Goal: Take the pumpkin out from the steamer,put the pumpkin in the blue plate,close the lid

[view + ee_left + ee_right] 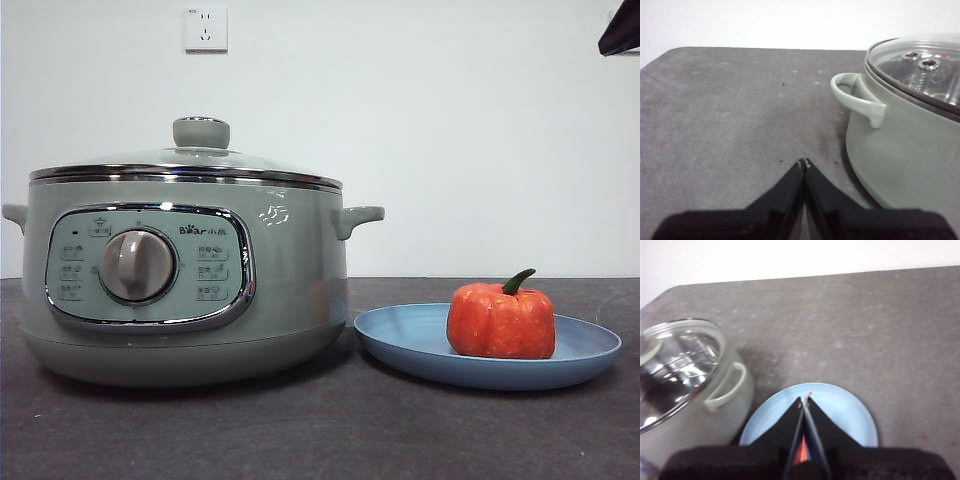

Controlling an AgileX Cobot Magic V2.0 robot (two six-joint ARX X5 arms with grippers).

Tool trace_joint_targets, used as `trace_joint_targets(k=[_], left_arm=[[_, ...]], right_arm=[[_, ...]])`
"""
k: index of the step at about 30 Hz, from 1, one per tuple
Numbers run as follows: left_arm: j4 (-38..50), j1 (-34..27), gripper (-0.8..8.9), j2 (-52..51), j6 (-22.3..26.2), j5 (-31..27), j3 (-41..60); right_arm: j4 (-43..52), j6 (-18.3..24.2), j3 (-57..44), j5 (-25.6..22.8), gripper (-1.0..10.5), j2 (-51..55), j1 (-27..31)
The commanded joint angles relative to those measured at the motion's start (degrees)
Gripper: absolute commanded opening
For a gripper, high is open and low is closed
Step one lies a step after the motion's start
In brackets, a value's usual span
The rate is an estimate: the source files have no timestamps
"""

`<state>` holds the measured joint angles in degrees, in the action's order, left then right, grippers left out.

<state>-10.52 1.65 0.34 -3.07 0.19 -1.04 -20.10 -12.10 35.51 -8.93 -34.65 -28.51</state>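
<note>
The orange-red pumpkin point(501, 320) with a green stem sits in the blue plate point(400, 335) to the right of the sage-green steamer point(280, 290). The glass lid point(200, 160) with its green knob rests shut on the steamer. My right gripper point(804, 399) is shut and empty, above the blue plate point(850, 412); a sliver of the pumpkin point(802, 449) shows between its jaws. My left gripper point(804, 162) is shut and empty, over bare table beside the steamer point(905, 145) and its lid point(920, 62). One arm shows as a black tip point(621, 30) at the top right of the front view.
The dark grey table point(320, 430) bears the steamer and the plate. The steamer's side handle point(855, 97) juts toward my left gripper. A wall socket point(205, 29) sits on the white wall behind.
</note>
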Motion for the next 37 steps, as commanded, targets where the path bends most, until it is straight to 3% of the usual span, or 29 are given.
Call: trace_joint_targets(k=[1,6,11,14,19,27,37], left_arm=[[0.0,-0.2,-0.03,-0.2,-0.3,0.0,0.9],[0.0,-0.2,-0.03,-0.2,-0.3,0.0,0.9],[0.0,-0.2,-0.03,-0.2,-0.3,0.0,0.9],[0.0,-0.2,-0.03,-0.2,-0.3,0.0,0.9],[0.0,-0.2,-0.03,-0.2,-0.3,0.0,0.9],[0.0,-0.2,-0.03,-0.2,-0.3,0.0,0.9],[0.0,-0.2,-0.03,-0.2,-0.3,0.0,0.9]], right_arm=[[0.5,0.6,-0.4,-3.7,-0.1,0.1,0.0],[-4.5,2.8,-0.5,-6.7,0.0,5.0,1.4],[-1.9,4.7,-5.9,-5.5,0.0,11.6,9.5],[0.7,4.7,-11.8,-0.2,0.0,16.7,15.2],[1.9,5.3,-19.4,4.5,0.0,23.4,20.7],[2.2,7.5,-27.3,9.1,0.0,28.4,21.7],[4.9,7.5,-32.0,9.1,0.0,32.0,21.7]])
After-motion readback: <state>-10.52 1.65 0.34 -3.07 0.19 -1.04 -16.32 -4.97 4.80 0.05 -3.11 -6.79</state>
